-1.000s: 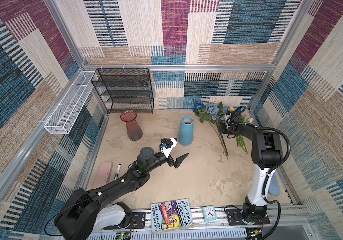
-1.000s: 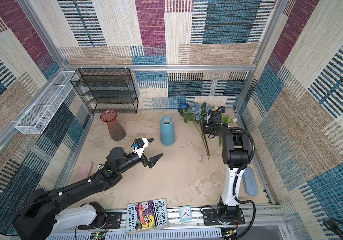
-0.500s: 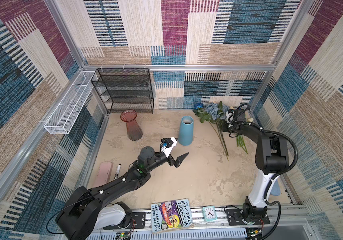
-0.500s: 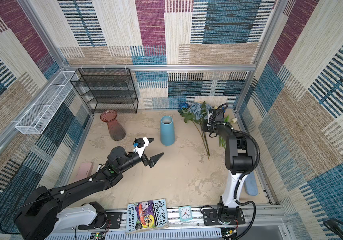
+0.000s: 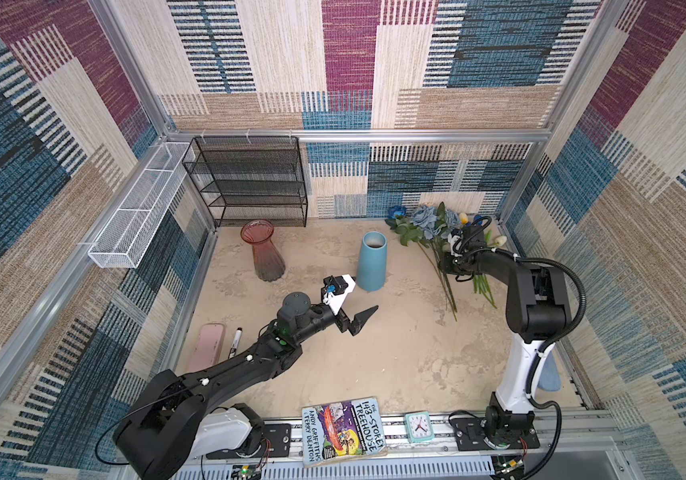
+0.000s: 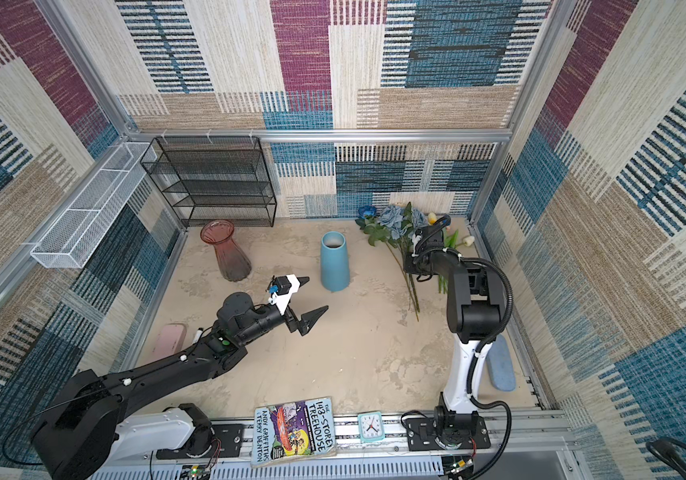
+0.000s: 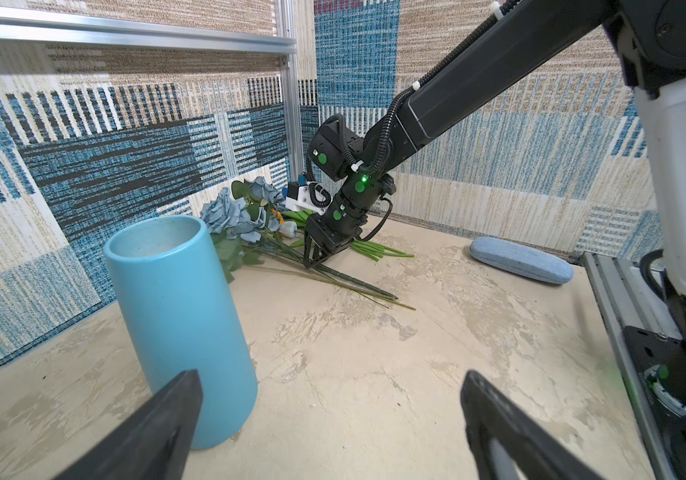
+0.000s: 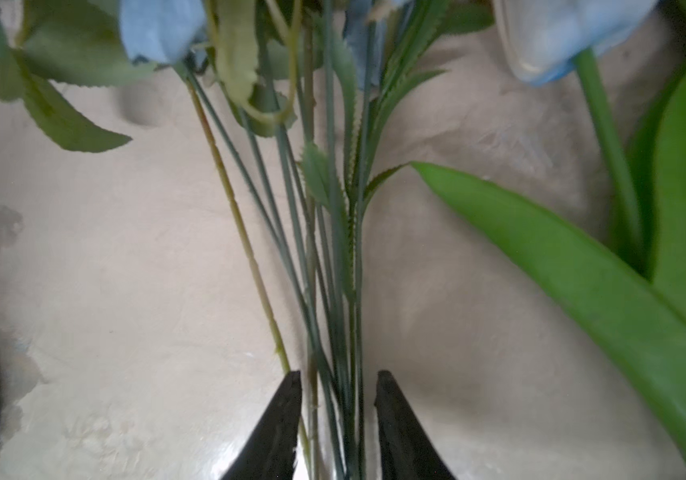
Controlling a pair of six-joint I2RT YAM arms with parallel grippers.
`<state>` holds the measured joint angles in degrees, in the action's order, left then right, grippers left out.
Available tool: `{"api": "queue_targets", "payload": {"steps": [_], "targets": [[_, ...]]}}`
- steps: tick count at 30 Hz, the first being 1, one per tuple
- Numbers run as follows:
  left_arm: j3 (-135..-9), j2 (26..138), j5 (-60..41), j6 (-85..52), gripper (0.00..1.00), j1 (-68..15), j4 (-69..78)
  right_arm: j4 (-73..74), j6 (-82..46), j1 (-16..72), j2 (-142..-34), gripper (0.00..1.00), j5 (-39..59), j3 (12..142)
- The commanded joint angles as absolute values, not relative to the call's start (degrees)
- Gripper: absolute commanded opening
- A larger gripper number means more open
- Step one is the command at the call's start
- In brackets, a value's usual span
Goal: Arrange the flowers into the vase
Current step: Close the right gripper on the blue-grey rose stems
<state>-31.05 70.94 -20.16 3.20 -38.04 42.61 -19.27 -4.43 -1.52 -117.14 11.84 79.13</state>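
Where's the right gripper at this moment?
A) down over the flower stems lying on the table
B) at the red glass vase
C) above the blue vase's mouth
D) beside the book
A: the right gripper is down with a jaw either side of the stems of the flowers, away from the blue vase.

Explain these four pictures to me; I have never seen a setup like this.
Two robot arms stand at a sand-coloured tabletop inside patterned walls. Two pictures look down from above, side by side; the other two come from a camera on each arm's wrist. On the table: a tapered light-blue vase, a ribbed pink glass vase, and a bunch of artificial long-stemmed flowers lying flat near the back corner. The left gripper hangs open near the blue vase, holding nothing. The right gripper has its jaws on either side of the green stems; whether it grips them yet cannot be told.
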Motion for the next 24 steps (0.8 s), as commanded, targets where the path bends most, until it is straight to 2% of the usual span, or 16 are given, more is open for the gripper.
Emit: {"api": "queue_targets", "payload": {"steps": [1,13,24], "targets": [[-31.77,71.30,-21.46,2.73,1.00,-38.03,44.06,-18.91,-3.96,-1.50,-117.79,0.30,10.78,79.85],[-32.17,71.02,-21.24,3.34,1.00,-38.06,43.71,-18.28,-2.91,-1.46,-116.98,0.14,11.03,80.11],[-31.73,70.36,-21.22,3.34,0.99,-38.01,44.11,-17.39,-3.24,-1.43,-112.62,0.08,11.57,78.33]]}}
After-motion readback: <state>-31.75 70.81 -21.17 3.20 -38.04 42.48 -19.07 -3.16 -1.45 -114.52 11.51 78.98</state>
